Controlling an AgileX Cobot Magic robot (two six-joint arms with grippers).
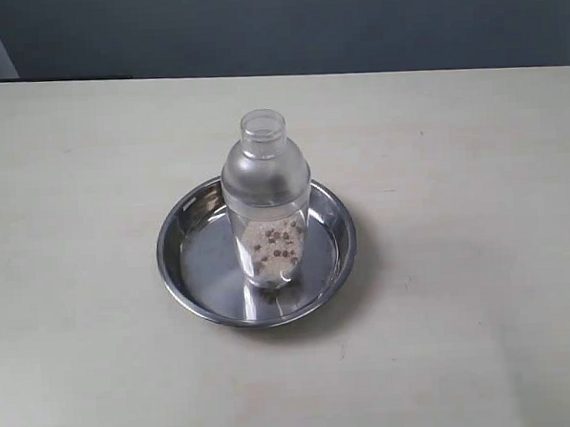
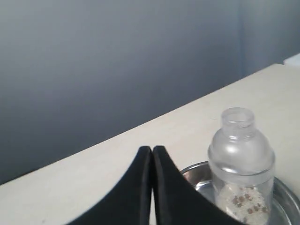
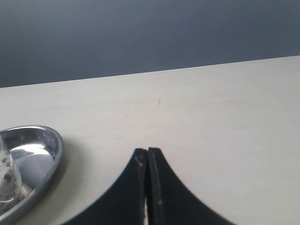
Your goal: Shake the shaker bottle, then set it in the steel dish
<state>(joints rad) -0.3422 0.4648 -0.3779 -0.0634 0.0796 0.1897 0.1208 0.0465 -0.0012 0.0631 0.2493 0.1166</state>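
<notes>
The clear shaker bottle (image 1: 267, 205) stands upright inside the steel dish (image 1: 188, 274) at the middle of the table, with brown specks and pale grains in its lower part. Only a dark bit of my left arm shows at the left edge of the exterior view. In the left wrist view my left gripper (image 2: 152, 150) is shut with nothing in it, and the shaker bottle (image 2: 241, 164) stands in the steel dish (image 2: 194, 171) apart from it. My right gripper (image 3: 147, 151) is shut and empty over bare table; the steel dish (image 3: 47, 154) lies off to one side, with an edge of the shaker bottle (image 3: 7, 180) at the frame's border.
The pale table (image 1: 474, 165) surrounds the dish on every side. A dark grey wall (image 1: 285, 27) runs behind the table's far edge.
</notes>
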